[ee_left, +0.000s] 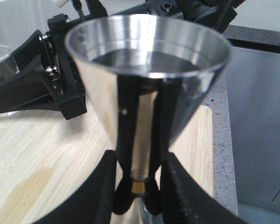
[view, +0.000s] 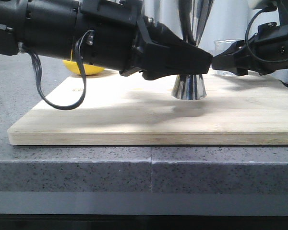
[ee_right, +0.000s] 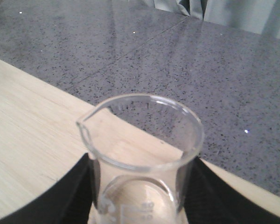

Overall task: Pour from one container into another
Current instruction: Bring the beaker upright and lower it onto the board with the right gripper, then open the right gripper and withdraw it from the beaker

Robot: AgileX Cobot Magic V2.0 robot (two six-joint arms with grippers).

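Steel and glass share a pale wooden board on the grey speckled bench. Only the left wrist view looks into the jigger: a mirror-finish cone with a wide round mouth and a dark surface inside that may be liquid or only reflection, narrowing to a gold-tinted waist where the left end effector has its two black fingers clamped from either side. From the front, that same arm hides the waist, but the upper cone shows above it and the flared lower cone below, standing upright near the middle of the board.

The right wrist view gives the beaker close up: clear, cylindrical, with a pouring lip and faint white print low on the wall (too blurred to read). It stands upright on the board near the far edge, between the black fingers of the right end effector, which sit against its sides. Whether it holds anything cannot be told. The front view shows its rim, part of its wall and its base behind that arm's tip.

A yellow rounded object lies half hidden behind the left arm.
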